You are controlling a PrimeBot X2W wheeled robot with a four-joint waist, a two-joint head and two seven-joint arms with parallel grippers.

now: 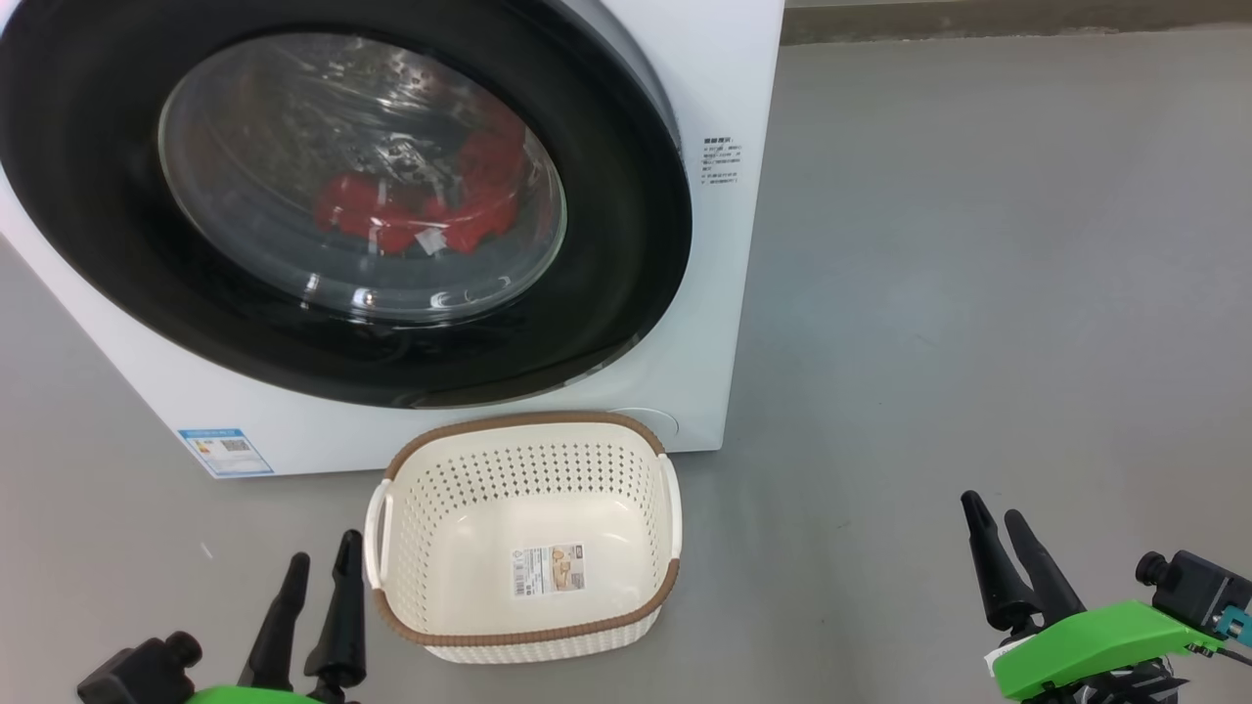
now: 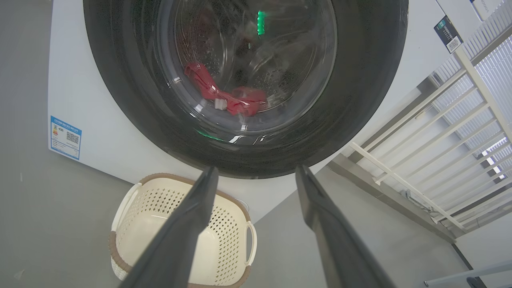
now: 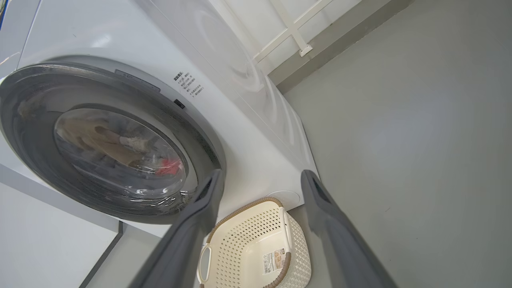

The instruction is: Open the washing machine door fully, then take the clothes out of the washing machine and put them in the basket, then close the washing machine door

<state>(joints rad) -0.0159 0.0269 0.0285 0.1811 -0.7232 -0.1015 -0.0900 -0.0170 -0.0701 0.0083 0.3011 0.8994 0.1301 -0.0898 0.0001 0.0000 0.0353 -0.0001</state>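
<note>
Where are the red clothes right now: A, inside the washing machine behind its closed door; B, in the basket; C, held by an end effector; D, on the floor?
A: the clothes show red through the glass of the shut washing machine door, and the basket holds no garments.

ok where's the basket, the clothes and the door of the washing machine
the basket (image 1: 523, 418), head view, back of its brown rim
the clothes (image 1: 377, 210), head view, red fabric behind the door glass
the washing machine door (image 1: 626, 244), head view, right side of its black frame
</note>
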